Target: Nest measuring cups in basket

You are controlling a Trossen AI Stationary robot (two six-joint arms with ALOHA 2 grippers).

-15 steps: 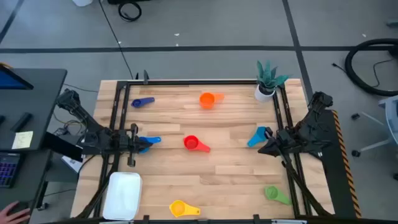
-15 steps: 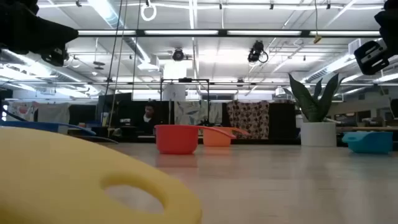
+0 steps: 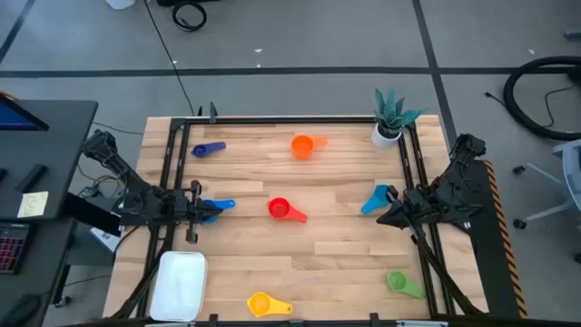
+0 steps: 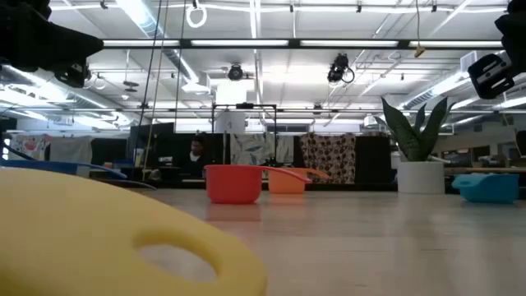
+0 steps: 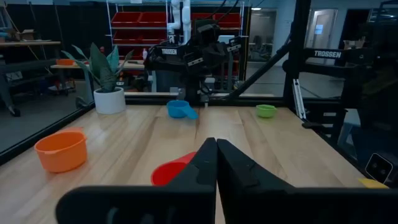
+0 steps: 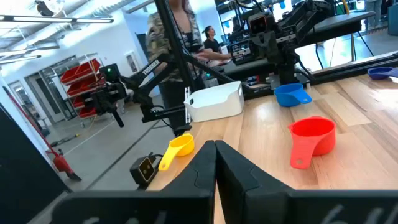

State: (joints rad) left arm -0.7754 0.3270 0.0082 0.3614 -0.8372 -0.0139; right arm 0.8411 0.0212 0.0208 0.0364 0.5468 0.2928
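From above, the white basket (image 3: 178,284) sits at the table's near left corner. Seven cups lie apart; the red cup (image 3: 280,209) is in the middle. Low down, a yellow cup (image 4: 107,238) fills the front, cut off. In each wrist view, the left gripper (image 5: 215,152) and right gripper (image 6: 215,154) are pressed closed, holding nothing.

A white potted plant (image 3: 389,119) stands at the table's (image 3: 345,245) far corner.

Grey floor (image 3: 318,36), red shelving (image 5: 205,18), strip-lit ceiling (image 4: 271,43)
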